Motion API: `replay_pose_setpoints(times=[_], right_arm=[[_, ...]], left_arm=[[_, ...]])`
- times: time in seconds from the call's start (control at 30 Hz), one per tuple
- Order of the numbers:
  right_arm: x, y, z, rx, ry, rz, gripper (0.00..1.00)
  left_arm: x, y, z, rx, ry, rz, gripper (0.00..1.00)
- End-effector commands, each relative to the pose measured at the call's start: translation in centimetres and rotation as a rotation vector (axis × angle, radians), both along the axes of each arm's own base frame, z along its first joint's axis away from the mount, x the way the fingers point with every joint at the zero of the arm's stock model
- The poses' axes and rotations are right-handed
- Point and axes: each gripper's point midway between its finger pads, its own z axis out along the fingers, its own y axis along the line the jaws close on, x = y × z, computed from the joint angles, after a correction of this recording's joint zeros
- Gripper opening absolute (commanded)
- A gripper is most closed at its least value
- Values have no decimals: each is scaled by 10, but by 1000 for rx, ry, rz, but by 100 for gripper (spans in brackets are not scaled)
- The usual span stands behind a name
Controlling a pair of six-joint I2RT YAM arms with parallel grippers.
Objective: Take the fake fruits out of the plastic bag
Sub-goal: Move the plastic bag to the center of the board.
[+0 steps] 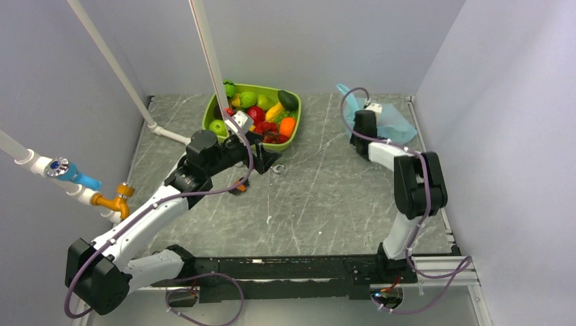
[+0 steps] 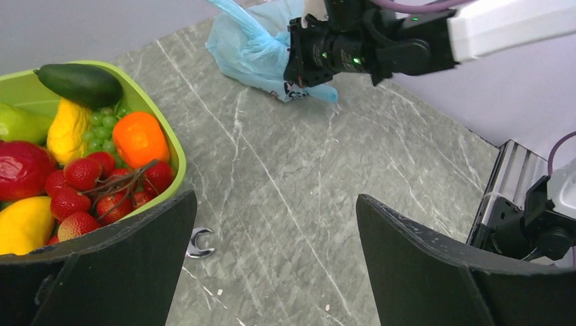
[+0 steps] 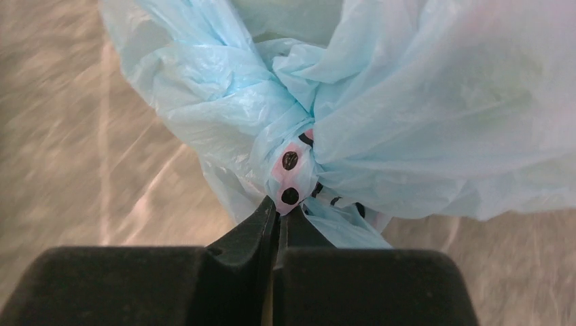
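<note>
The light blue plastic bag (image 1: 392, 123) lies crumpled at the back right of the table. It also shows in the left wrist view (image 2: 255, 47) and fills the right wrist view (image 3: 421, 102). My right gripper (image 3: 277, 212) is shut on a bunched printed fold of the bag; it shows from above (image 1: 364, 126). No fruit shows in or through the bag. My left gripper (image 2: 275, 204) is open and empty, above bare table next to the tray's near right corner (image 1: 268, 160). Several fake fruits (image 1: 257, 114) lie in the lime-green tray (image 2: 173, 146).
A small C-shaped metal piece (image 2: 200, 243) lies on the table by the left finger (image 2: 129, 265); from above it is just right of the left gripper (image 1: 277, 170). A small orange object (image 1: 239, 187) lies under the left arm. White pipes cross the left side.
</note>
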Motion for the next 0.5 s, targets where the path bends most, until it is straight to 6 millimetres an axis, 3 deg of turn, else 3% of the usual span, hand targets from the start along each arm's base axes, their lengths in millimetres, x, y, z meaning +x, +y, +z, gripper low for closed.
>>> replay_pose_setpoints(times=[0.0, 0.13, 0.3, 0.47], right_arm=[[-30, 48, 44, -24, -122, 24, 0], [-82, 89, 27, -26, -55, 111, 0], [-145, 134, 11, 111, 28, 290, 0], [-203, 172, 16, 257, 65, 405, 0]], left_arm=[[1, -10, 15, -41, -15, -38, 93], [4, -13, 8, -19, 0, -43, 92], [5, -16, 0, 27, 4, -34, 93], [-1, -25, -5, 81, -2, -56, 94]])
